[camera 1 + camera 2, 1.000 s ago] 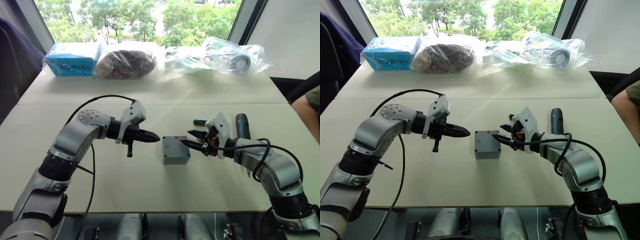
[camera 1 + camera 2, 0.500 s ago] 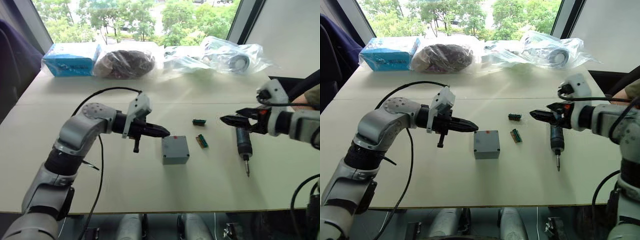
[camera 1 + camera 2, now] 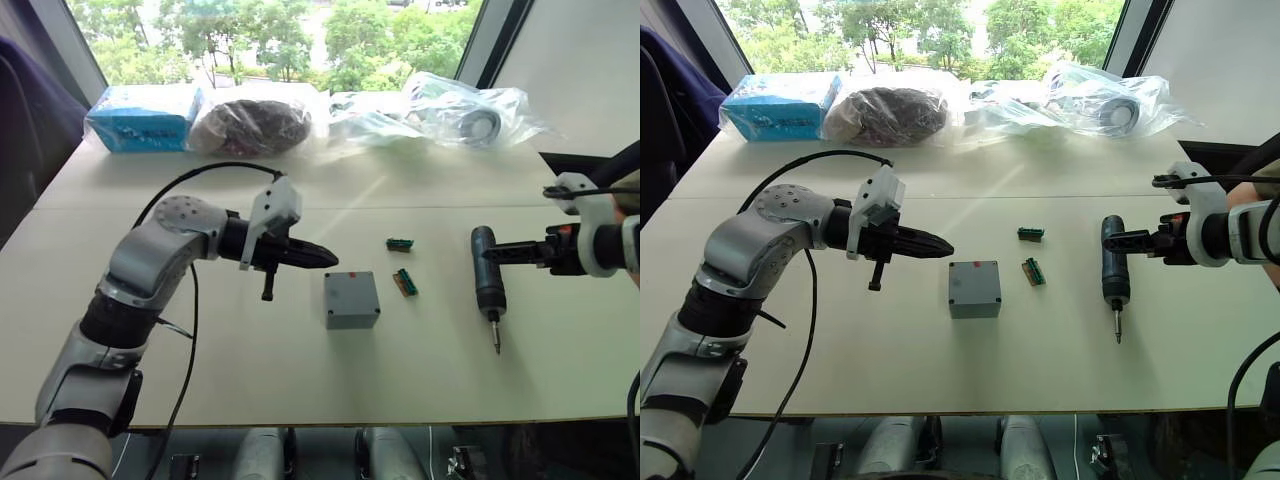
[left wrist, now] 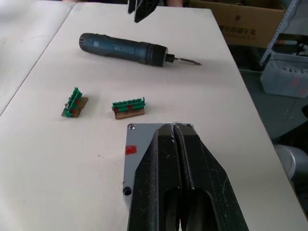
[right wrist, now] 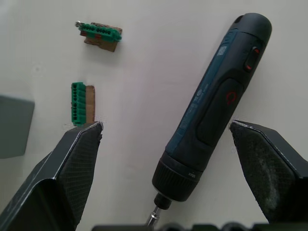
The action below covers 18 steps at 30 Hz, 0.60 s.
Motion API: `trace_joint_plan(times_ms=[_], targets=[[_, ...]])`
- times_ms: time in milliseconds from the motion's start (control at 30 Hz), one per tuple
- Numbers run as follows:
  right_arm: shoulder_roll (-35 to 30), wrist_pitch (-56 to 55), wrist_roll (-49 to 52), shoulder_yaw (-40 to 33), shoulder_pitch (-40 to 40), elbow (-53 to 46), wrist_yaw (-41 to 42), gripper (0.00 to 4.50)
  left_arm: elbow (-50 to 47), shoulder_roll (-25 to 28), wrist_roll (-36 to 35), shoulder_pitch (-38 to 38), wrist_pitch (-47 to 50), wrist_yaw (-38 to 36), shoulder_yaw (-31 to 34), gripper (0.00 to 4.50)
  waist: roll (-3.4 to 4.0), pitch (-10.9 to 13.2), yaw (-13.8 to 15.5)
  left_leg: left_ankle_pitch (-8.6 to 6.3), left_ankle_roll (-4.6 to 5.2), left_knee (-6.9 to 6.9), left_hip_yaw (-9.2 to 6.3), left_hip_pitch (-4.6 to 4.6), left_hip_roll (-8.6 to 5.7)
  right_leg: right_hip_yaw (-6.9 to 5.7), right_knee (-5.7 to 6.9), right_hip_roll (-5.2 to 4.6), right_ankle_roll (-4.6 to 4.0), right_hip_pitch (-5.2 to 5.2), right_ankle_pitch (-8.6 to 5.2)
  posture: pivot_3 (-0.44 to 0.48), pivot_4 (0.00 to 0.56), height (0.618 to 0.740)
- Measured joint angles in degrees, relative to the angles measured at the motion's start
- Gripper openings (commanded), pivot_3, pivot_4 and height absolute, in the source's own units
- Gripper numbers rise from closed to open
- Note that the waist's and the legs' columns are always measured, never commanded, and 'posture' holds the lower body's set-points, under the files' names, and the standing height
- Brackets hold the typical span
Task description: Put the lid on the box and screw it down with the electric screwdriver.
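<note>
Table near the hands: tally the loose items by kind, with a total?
Grey box, lid on top: 1
Electric screwdriver, lying flat: 1
Small green connector parts: 2
Total: 4
Left hand is shut beside the box; right hand is open over the screwdriver.

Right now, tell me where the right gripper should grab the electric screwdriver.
Grip the electric screwdriver across its thick dark body, coming straight down from above. It lies flat on the table, and the open right gripper straddles it.
</note>
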Motion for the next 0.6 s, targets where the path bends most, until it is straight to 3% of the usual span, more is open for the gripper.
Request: trace_joint_plan(times_ms=[233,600], targets=[[-2.06,0.02,0.98,7.12,-0.86,8.50,0.11,4.42,-0.03,3.14,2.61,1.13,-1.96,-0.78,-0.09,0.00,0.00,0.00,-0.02,-0.01,0.01,0.00,0.03,0.00,0.00,0.00,-0.02,0.00,0.00,-0.01,0.00,0.000,0.150,0.740],[-0.77,0.01,0.65,17.70,-7.02,17.69,1.77,4.42,-3.21,2.25,2.85,2.71,-0.37,0.20,-0.44,0.00,0.00,0.00,-0.06,-0.01,0.02,0.00,0.06,-0.01,0.01,0.01,-0.02,0.01,0.00,-0.03,0.00,0.000,0.150,0.740]])
